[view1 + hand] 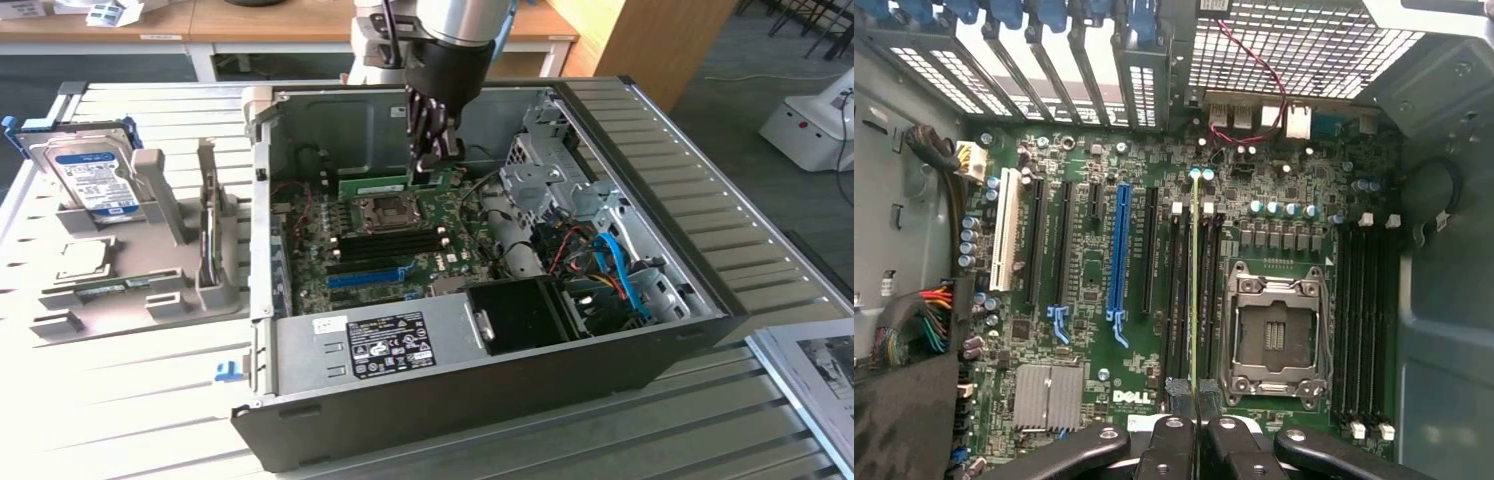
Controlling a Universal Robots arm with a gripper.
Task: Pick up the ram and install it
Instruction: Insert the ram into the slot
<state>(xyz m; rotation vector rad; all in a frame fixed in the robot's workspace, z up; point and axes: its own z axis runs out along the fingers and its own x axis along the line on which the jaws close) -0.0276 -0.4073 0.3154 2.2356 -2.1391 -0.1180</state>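
The tool was pinched narrowly on the ram, gripping its upper edge inside the open case on the bench. In the wrist view the ram hung edge-on, in line with the black slots just beside the empty socket. Whether it touched a slot could not be told.

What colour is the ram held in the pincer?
The ram is green, clearest in the exterior view.

Open computer case, hard drive
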